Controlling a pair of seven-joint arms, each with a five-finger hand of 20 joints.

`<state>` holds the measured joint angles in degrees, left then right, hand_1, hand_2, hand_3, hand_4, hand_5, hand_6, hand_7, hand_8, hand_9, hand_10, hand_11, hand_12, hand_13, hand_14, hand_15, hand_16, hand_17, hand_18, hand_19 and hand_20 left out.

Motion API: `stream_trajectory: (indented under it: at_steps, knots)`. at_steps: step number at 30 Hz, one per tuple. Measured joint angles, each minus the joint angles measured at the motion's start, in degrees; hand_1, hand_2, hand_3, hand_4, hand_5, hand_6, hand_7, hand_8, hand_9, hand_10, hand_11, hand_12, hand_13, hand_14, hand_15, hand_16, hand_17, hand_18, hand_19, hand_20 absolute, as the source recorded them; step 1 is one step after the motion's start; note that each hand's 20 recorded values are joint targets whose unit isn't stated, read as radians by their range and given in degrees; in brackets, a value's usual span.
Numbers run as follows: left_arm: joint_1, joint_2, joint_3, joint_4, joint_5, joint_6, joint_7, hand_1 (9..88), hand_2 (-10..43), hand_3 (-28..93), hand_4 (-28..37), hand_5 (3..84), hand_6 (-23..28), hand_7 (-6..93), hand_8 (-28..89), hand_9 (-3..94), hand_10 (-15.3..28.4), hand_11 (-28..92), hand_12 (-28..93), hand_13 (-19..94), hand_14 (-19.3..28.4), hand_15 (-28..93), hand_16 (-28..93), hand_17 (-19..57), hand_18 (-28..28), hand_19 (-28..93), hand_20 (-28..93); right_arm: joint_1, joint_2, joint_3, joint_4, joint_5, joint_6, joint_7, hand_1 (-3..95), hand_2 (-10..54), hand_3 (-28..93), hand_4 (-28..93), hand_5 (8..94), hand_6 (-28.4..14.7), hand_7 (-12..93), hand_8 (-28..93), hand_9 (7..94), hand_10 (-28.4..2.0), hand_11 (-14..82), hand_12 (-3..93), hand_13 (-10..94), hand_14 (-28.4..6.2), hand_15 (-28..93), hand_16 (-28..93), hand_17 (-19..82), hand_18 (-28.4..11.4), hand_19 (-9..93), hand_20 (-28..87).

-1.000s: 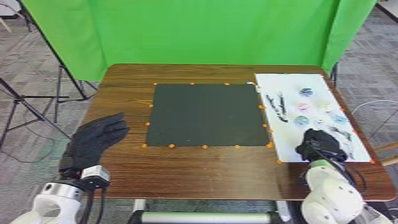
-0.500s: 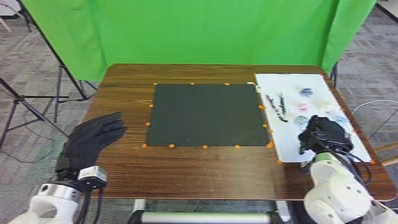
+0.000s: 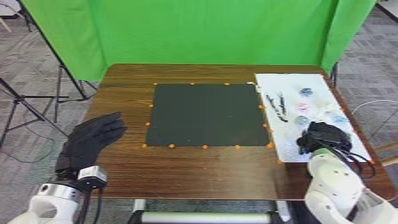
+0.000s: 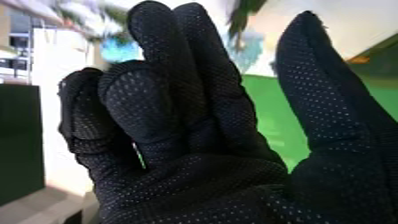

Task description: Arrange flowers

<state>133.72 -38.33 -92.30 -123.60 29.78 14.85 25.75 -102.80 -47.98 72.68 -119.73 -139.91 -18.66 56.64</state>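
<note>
Brown wood: one counter (image 3: 204,175), a broad strip of it running between the dark mat (image 3: 206,115) and the near edge, another strip along the far edge.
Dark mat: one, rectangular, mid-counter, orange markers (image 3: 205,146) set along its left, near and right edges.
White sheet (image 3: 289,82): one, long, just beside the mat's right edge and close to the counter's right edge.
Flowers: several, lying spread on the white sheet; a blue flower (image 3: 306,92) toward its far end, a pink flower (image 3: 303,107) about midway. Dark stems (image 3: 282,109) lie near the sheet's left edge.
Right robot hand (image 3: 325,136): black fabric glove, over the near part of the sheet. The right wrist view shows it released, grasping nothing, some fingers straight, others loosely bent, thumb held apart.
Left robot hand (image 3: 91,137): black glove, released, fingers extended forward, by the counter's left edge, wood between it and the mat.
Green cloth (image 3: 222,30): upright, beyond the far edge.
</note>
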Motion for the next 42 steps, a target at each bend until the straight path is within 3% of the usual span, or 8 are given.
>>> stream_trajectory:
  at_steps: [9, 22, 28, 34, 42]
  knots:
    - [0.0, -0.06, -0.14, 0.01, 0.06, -0.06, -0.15, 27.1, 3.9, 81, -17.2, 45.6, 12.7, 19.0, -10, 39.6, 22.0, 34, 11, 25, 28.4, 62, -13, -8.9, 22.6, 58, 11, 1.2, -0.4, -3.0, 1.4, -0.9, 1.1, 0.3, 29.4, -1.0, 71, -21, 75.5, -11.8, 14, -8, 74.9, -22.2, 32.9, 20.9, 70, -14.6, 75, 24, 48, -23.3, 93, 16]
    - [0.2, -0.16, -0.79, 0.02, 0.22, -0.39, -0.22, 27.1, 3.8, 82, -16.9, 45.6, 12.7, 18.9, -10, 39.6, 22.0, 33, 11, 26, 28.4, 62, -13, -8.9, 22.6, 58, 11, 2.1, -0.4, -4.7, 0.7, -1.2, -3.4, 0.7, 39.3, -6.6, 74, -22, 78.3, -9.0, 21, -6, 75.6, -20.3, 39.0, 23.2, 71, -13.2, 77, 25, 49, -23.3, 93, 20]
    - [0.2, -0.16, -0.84, 0.03, 0.25, -0.44, -0.37, 27.3, 3.9, 82, -16.7, 45.6, 12.6, 19.0, -10, 39.6, 21.9, 33, 11, 25, 28.4, 62, -13, -8.9, 22.6, 58, 11, 3.1, 0.0, -5.8, 1.2, -2.2, -4.9, 0.1, 48.8, -9.4, 71, -26, 79.0, -8.1, 21, 15, 76.0, -18.4, 42.5, 25.0, 71, -12.1, 77, 26, 49, -23.2, 93, 23]
    - [0.2, -0.23, -1.10, 0.03, 0.43, -0.54, -0.73, 27.4, 3.9, 82, -16.6, 45.6, 12.6, 19.0, -10, 39.6, 22.0, 34, 11, 25, 28.4, 62, -13, -8.9, 22.6, 58, 11, 3.2, 0.1, -5.8, 1.5, -3.2, -6.5, -1.0, 57.4, -8.3, 69, -28, 81.9, -6.0, 22, 16, 80.4, -13.3, 35.6, 35.4, 74, -10.6, 77, 27, 49, -22.4, 93, 28]
    - [0.4, -0.48, -1.70, -0.03, 0.53, -0.57, -1.00, 27.3, 3.9, 82, -16.6, 45.6, 12.7, 18.9, -10, 39.7, 22.1, 33, 11, 26, 28.4, 62, -13, -8.9, 22.6, 58, 11, 2.3, 0.1, -4.5, 1.4, -3.9, -6.4, -2.7, 57.5, -7.1, 71, -28, 82.1, -4.2, 23, 23, 81.9, -13.2, 37.2, 36.6, 76, -9.6, 78, 28, 51, -21.8, 93, 33]
